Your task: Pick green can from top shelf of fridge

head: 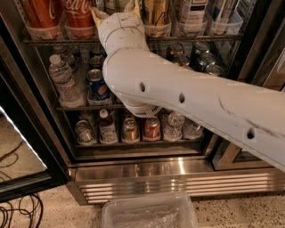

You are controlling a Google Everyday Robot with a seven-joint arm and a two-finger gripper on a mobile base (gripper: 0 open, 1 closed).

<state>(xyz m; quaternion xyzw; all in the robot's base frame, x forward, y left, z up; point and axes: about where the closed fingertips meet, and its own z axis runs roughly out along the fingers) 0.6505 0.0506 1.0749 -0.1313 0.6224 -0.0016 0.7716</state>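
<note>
Black-framed glass-door fridge fills the view. At the upper edge, the white arm's gripper sits among clear plastic trays on the dark wire top shelf; whether it grasps anything cannot be told. A sliver of the tall light-green can shows there, between two red Coca-Cola cans and one tall gold can.
</note>
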